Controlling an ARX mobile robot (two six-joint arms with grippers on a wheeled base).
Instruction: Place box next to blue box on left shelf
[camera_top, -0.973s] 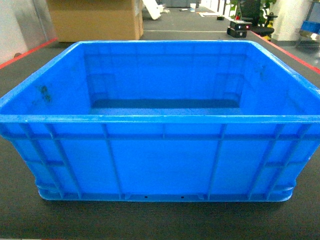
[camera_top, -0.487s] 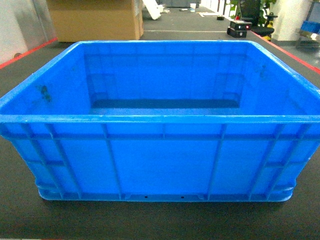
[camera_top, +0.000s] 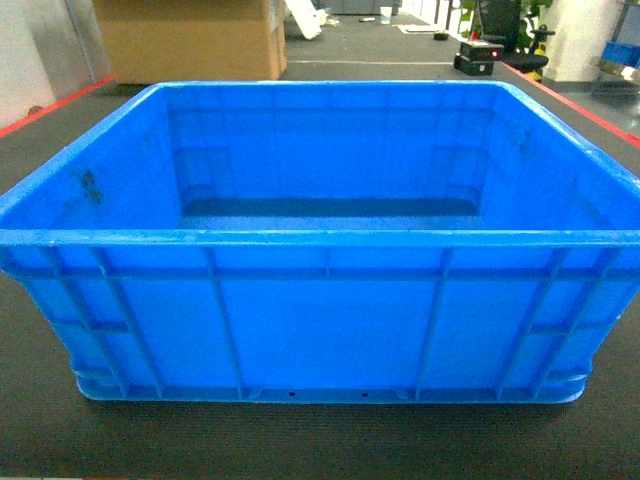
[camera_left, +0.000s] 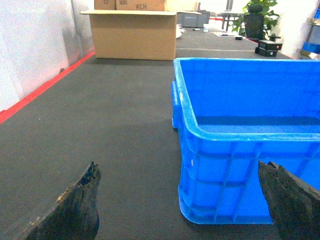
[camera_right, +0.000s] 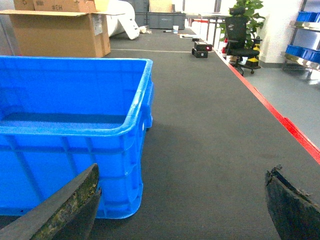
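The box (camera_top: 320, 310) fills the middle of the head view: bright-blue moulded plastic, rectangular, with a thick rolled rim, glossy inner walls and outer walls divided into panels by raised ribs. It sits flat on the dark, finely ribbed floor (camera_top: 320, 445), and dark scuffs mark its inner left wall. At the upper left of that view stands a plain brown cardboard carton (camera_top: 190, 40), and a thin red line (camera_top: 50, 108) edges the floor on that side.

In the left wrist view, the left gripper (camera_left: 182, 205) shows as two worn, dark, rough-edged fingertips (camera_left: 80, 210) at the lower corners, spread wide apart and holding nothing; the box's near corner lies between them, just ahead.

In the right wrist view, the right gripper (camera_right: 182, 205) shows the same chipped dark fingertips (camera_right: 67, 207) in the bottom corners, jaws wide and empty. The box occupies the left half of this view, its rounded corner beside the left fingertip. At the upper right stand a black office chair (camera_right: 237, 37) and a leafy green plant (camera_right: 245, 10).
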